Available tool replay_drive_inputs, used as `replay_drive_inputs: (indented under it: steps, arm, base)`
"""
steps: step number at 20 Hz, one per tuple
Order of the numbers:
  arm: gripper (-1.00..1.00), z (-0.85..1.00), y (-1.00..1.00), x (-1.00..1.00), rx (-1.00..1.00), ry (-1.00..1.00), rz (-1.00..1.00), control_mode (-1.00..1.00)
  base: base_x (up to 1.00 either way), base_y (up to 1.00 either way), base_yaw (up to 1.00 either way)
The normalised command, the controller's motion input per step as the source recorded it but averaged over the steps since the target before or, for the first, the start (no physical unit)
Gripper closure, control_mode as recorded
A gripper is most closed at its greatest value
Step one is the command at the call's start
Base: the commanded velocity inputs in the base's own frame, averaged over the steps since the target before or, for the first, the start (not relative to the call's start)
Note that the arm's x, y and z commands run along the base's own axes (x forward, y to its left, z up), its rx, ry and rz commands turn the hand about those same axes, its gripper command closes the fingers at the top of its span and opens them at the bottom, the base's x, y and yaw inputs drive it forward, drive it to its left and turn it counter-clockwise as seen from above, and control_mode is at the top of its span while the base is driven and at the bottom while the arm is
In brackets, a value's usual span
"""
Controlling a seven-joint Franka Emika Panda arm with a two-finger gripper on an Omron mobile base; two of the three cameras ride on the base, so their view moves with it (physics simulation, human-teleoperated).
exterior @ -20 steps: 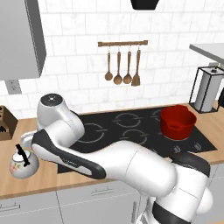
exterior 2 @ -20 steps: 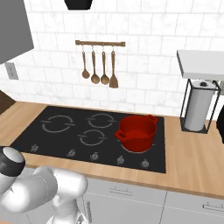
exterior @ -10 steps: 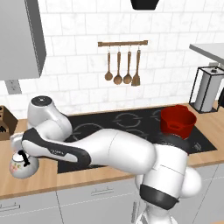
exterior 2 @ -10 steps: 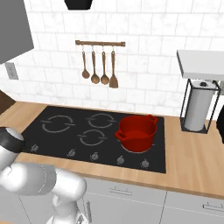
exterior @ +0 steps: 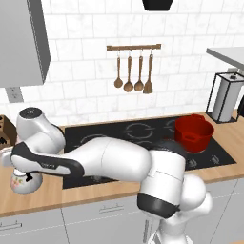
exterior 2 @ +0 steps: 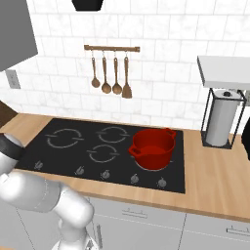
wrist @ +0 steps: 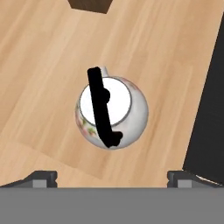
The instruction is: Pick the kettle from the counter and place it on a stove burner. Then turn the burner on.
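The kettle [wrist: 114, 114] is small, cream-white and floral, with a black arched handle and a black lid knob. It stands upright on the wood-grain counter [wrist: 48, 57], just left of the black cooktop's edge. My gripper [wrist: 112, 176] hangs straight above it, open wide, one dark fingertip on each side and neither touching it. In the left base view the arm bends far left and low over the kettle [exterior: 23, 183], covering its top. The stove burner [exterior 2: 66, 138], a wide ring of grey arcs, is bare at the cooktop's back left.
A red two-handled pot [exterior 2: 152, 148] sits on the right side of the cooktop [exterior 2: 44, 158]. A paper-towel holder [exterior 2: 220, 117] stands at the far right. Wooden utensils [exterior 2: 110, 73] hang on the wall. A dark brown block [wrist: 89, 5] stands on the counter beyond the kettle.
The arm has swung further left and lower, bringing the hand over the kettle. The kettle has not moved and the jaws have stayed open.
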Motion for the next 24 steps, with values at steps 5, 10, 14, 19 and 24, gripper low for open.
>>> replay_drive_inputs:
  steps: [5,10,14,19,24]
  arm:
    - [-1.0,-0.25,0.25,0.12,-0.02,0.0,0.0,-1.0]
    - [-1.0,-0.33,0.09,0.07,-0.01,0.0,0.0,-1.0]
    - [-1.0,-0.19,-0.02,0.0,0.0,0.0,0.0,-1.0]
    - [-1.0,-0.13,-0.11,0.0,0.0,0.0,0.0,-1.0]
    - [-1.0,-0.17,-0.24,0.0,0.0,0.0,0.0,-1.0]
  base:
    - [0.0,0.0,0.0]
    - [0.0,0.0,0.0]
    - [0.0,0.0,0.0]
    - [0.0,0.0,0.0]
    - [0.0,0.0,0.0]
